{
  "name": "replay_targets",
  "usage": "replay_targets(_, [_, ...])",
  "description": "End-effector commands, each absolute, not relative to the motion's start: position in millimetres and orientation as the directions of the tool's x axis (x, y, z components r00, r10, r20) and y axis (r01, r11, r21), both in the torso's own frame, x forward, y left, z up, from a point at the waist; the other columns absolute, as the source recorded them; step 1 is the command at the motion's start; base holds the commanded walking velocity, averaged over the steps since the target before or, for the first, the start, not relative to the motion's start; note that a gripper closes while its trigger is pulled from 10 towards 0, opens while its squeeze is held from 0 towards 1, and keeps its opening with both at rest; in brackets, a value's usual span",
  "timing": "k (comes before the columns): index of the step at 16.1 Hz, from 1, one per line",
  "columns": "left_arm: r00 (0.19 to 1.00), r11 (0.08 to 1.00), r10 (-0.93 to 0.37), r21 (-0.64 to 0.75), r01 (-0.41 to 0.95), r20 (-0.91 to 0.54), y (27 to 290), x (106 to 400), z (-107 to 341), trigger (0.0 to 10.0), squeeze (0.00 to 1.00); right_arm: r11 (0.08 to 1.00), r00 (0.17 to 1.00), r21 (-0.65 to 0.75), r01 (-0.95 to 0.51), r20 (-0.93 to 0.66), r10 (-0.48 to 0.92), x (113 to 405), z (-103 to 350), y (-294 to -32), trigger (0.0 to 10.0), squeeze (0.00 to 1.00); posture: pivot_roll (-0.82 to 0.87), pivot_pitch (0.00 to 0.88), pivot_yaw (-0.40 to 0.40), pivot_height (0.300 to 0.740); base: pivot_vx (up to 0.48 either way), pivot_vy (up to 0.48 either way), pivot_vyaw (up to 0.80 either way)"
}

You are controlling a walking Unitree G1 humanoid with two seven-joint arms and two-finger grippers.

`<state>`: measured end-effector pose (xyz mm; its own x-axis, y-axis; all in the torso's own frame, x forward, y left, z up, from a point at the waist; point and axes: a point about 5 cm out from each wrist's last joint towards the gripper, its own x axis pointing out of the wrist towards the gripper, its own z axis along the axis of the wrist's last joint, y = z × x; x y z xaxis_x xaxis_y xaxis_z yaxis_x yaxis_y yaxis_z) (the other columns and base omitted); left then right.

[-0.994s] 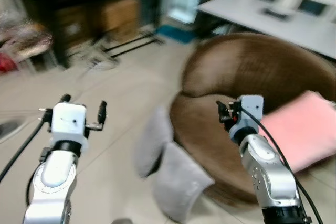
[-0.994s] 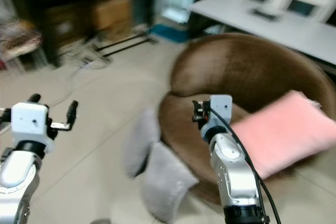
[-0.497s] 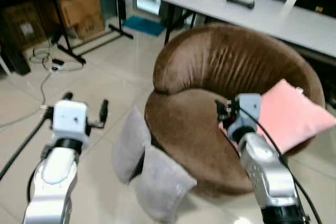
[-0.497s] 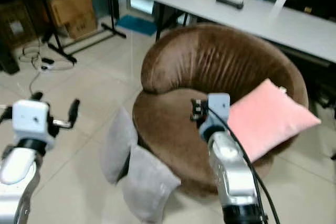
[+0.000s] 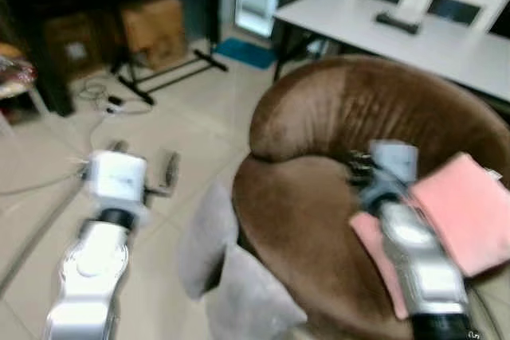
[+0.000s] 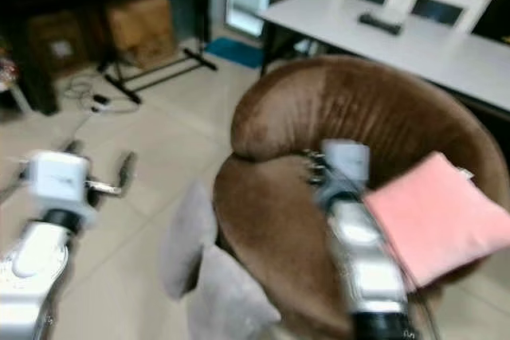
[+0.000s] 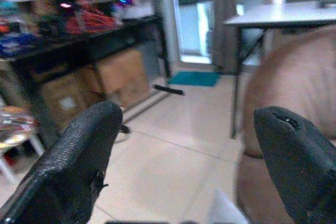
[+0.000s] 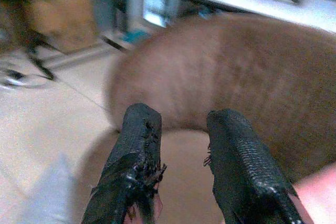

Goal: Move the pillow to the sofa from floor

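Observation:
Two grey pillows lie on the tiled floor against the front of the round brown sofa (image 5: 319,220), one leaning upright (image 5: 205,238) and one lower down (image 5: 251,302). A pink pillow (image 5: 466,211) rests on the sofa's right side. My left gripper (image 5: 143,158) is raised over the floor to the left of the grey pillows, open wide and holding nothing (image 7: 184,129). My right gripper (image 5: 355,166) hovers above the sofa seat beside the pink pillow. A narrow gap separates its fingers (image 8: 137,145), and nothing is between them.
A white table (image 5: 382,33) stands behind the sofa. Cardboard boxes (image 5: 155,25) sit under dark shelving at the back left. A black stand's legs (image 5: 171,73) and loose cables (image 5: 103,97) lie on the floor there. Bare tiles (image 5: 48,220) stretch to the left.
The whole picture has shifted and blurred as the camera moved, and the sofa now sits a little further right. Both arms have shifted and turned a little, still raised, and both grippers look unchanged.

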<state>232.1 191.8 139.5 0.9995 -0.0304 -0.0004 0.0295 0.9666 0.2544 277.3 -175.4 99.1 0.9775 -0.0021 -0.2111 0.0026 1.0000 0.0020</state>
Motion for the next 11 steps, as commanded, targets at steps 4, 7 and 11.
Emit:
replay_targets(4, [0.999,0.961,-0.008,0.277,-0.002,0.034,199,231,143,10.0,0.0,0.997,0.983,0.041,-0.06,-0.171,0.066,280,105,-162,10.0,0.0,0.12,0.0,-0.096,0.735,0.0,0.0,0.0])
replay_targets(7, [0.999,0.959,0.019,0.282,-0.03,0.043,206,226,140,10.0,0.0,0.995,0.984,0.061,-0.076,-0.155,0.085,278,104,-161,10.0,0.0,0.12,0.0,-0.101,0.705,0.0,0.0,0.0])
replay_targets(11, [0.999,0.958,0.033,0.285,-0.044,0.043,208,223,137,10.0,0.0,0.992,0.981,0.084,-0.09,-0.166,0.103,276,102,-159,10.0,0.0,0.12,0.0,-0.102,0.665,0.0,0.0,0.0])
